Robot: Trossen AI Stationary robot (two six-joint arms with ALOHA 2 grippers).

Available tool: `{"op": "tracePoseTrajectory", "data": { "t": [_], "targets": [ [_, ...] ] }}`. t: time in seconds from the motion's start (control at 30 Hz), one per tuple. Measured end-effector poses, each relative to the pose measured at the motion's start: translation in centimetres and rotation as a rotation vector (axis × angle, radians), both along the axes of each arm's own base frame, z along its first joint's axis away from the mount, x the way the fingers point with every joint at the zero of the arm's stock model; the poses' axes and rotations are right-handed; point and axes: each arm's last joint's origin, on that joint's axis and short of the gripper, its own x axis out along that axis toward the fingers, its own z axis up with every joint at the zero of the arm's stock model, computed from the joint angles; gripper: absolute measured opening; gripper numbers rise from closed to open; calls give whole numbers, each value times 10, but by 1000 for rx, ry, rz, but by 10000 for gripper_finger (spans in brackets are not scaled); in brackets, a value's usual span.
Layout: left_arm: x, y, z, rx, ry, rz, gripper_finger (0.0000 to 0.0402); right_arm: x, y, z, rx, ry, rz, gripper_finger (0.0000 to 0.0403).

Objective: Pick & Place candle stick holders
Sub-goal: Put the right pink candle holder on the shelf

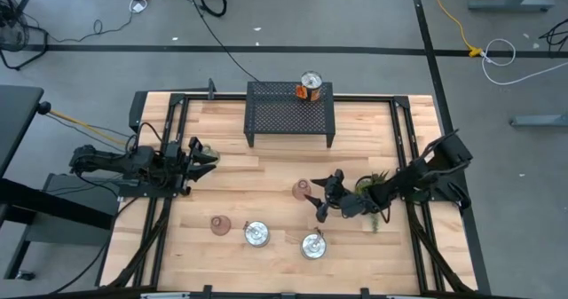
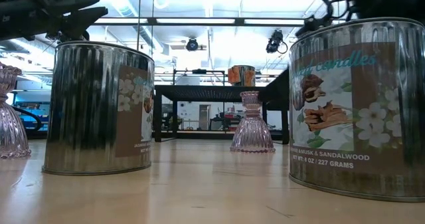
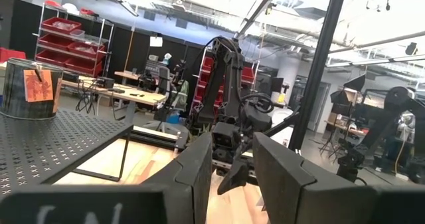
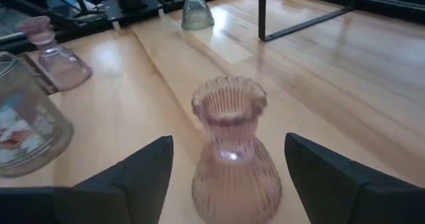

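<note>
Wooden tabletop (image 1: 266, 170) with a black perforated rack (image 1: 290, 111) at the far edge; on the rack stands a tin (image 1: 310, 86) with an orange label. Two silvery tins stand near the front edge: left tin (image 1: 256, 234), its label showing white flowers and the partly legible line "JASMINE"; right tin (image 1: 313, 244), its label reading "candles", "& MUSK & SANDALWOOD" and "NET WT: 8 OZ / 227 GRAMS", with flowers and wood pieces pictured. Holders, three: pink holder (image 4: 234, 159), upright on the tabletop mid-table, between the spread fingers of the right gripper (image 1: 321, 195), which are apart on either side and not clamped on it; second pink holder (image 1: 219, 224), upright just left of the left tin; pale green holder (image 4: 196, 12), upright on the tabletop by the left gripper (image 1: 197, 155). The left gripper waits at the left side of the tabletop, fingers apart, nothing between them. A green plant (image 1: 373, 192) lies under the right arm near the right edge.
</note>
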Motion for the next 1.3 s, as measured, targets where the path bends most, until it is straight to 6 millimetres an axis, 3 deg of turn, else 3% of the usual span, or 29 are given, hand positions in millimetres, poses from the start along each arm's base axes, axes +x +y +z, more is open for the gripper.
{"op": "tracePoseTrajectory", "data": {
  "t": [0.4,0.53,0.7,0.93,1.03,1.3],
  "targets": [
    [0,0,0,0,0,0,115,38,-13,-12,-21,62,-16,284],
    [0,0,0,0,0,0,115,43,-14,-16,0,68,-33,240],
    [0,0,0,0,1,0,115,46,-13,-12,3,48,-34,115],
    [0,0,0,0,1,0,115,45,-13,-10,18,42,-19,117],
    [0,0,0,0,2,-1,115,47,-10,2,-1,19,29,117],
    [0,0,0,0,3,-1,115,46,-9,75,-116,-15,73,117]
  ]
}}
